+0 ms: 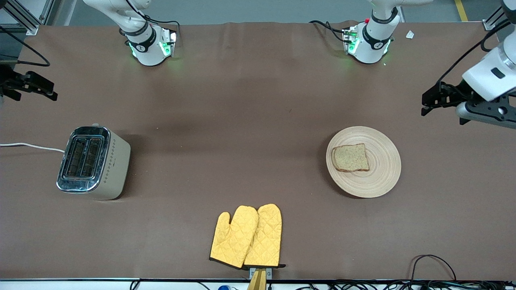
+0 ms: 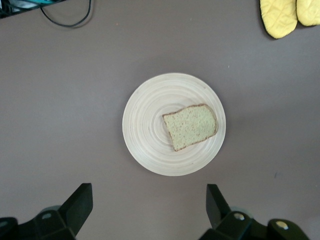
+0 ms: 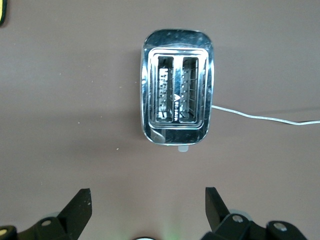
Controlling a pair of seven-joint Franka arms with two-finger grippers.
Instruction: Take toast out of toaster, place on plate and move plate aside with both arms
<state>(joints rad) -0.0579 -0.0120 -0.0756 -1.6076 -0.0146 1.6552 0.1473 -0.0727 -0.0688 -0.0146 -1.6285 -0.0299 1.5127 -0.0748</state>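
The toast point(image 1: 350, 158) point(image 2: 191, 126), a speckled brown slice, lies flat on the round beige wooden plate point(image 1: 383, 177) point(image 2: 150, 135) toward the left arm's end of the table. My left gripper point(image 1: 426, 104) point(image 2: 149, 195) hangs in the air over the bare cloth beside the plate, open and holding nothing. At the right arm's end, my right gripper point(image 1: 44, 88) point(image 3: 147, 196) is also up in the air over the cloth beside the toaster, open with nothing between its fingers.
A chrome-topped toaster point(image 1: 92, 163) point(image 3: 177, 87) with two empty slots stands toward the right arm's end, its white cord point(image 1: 28, 146) trailing off the table. A pair of yellow oven mitts point(image 1: 248, 237) point(image 2: 287, 15) lies at the table's near edge.
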